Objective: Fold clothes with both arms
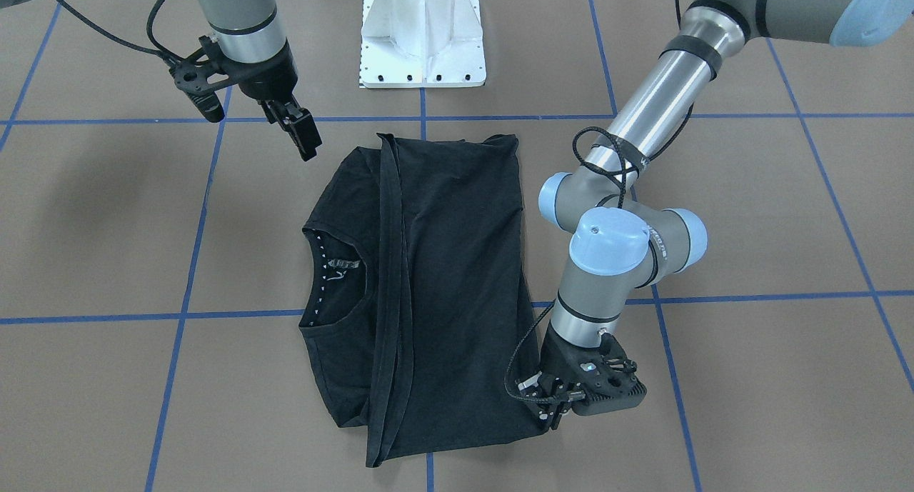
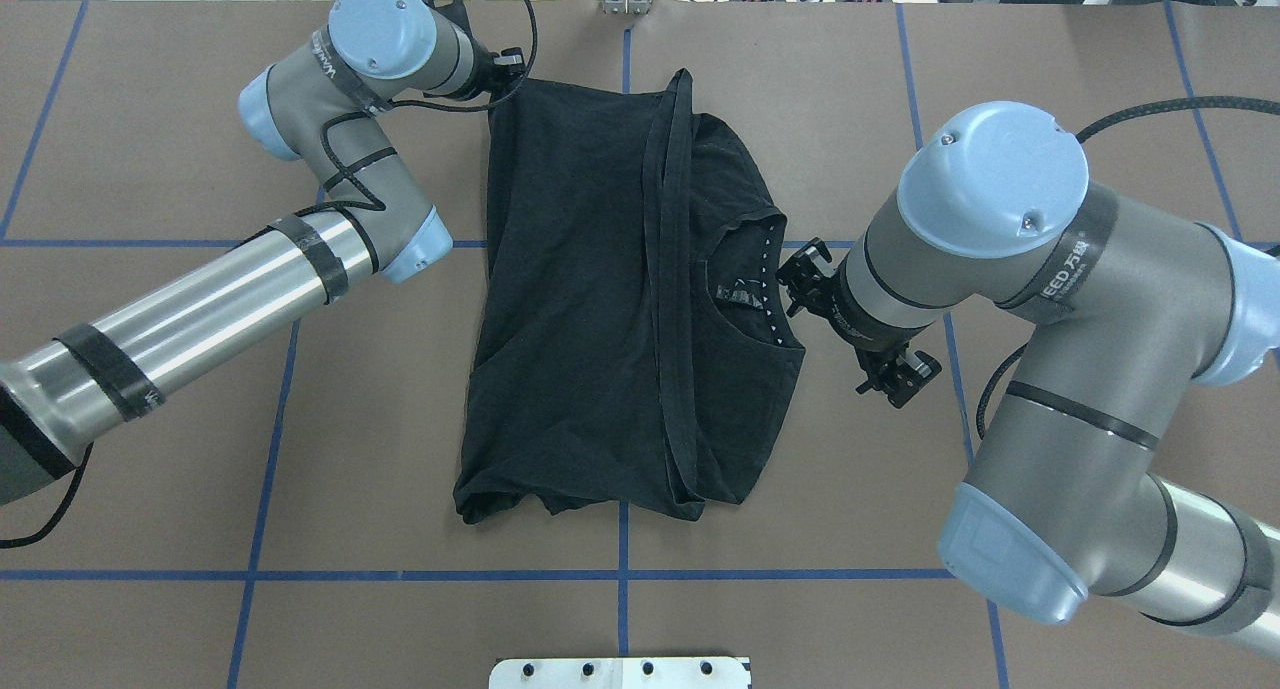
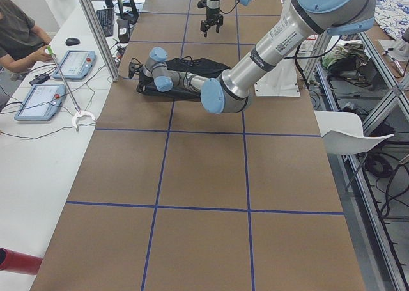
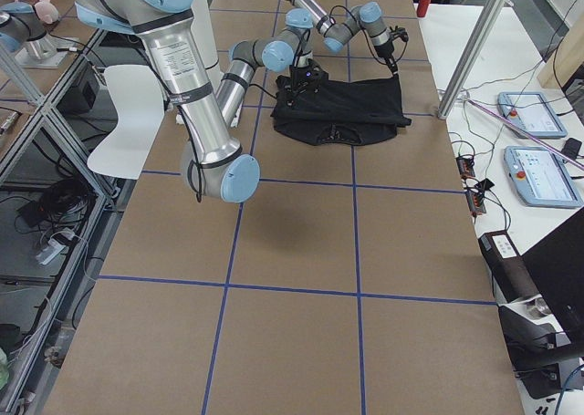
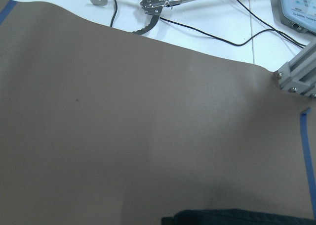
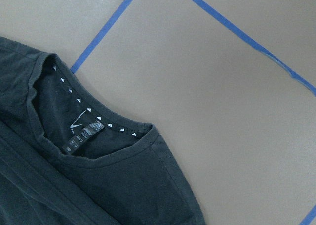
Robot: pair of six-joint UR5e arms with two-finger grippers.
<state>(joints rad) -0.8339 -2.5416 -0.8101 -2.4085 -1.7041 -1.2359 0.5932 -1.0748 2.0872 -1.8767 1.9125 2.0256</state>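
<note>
t-shirt (image 1: 457, 263) at mid-frame, lying flat, already doubled over toward its collar (image 1: 325, 270). left gripper (image 1: 553, 410) down at its lower-right corner; cannot tell whether clamped. right gripper (image 1: 300, 135) upper left, raised, parted, empty. seemingly between folds; next calls for gripping both ends together.

Right arm (image 2: 1060, 269): letters "EED" readable; T-shirt neck label (image 6: 84, 133) illegible.

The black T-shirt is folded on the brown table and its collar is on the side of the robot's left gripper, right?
No. The black T-shirt is folded on the brown table, but its collar is on the side of the right gripper. The front-facing view shows it.
</note>
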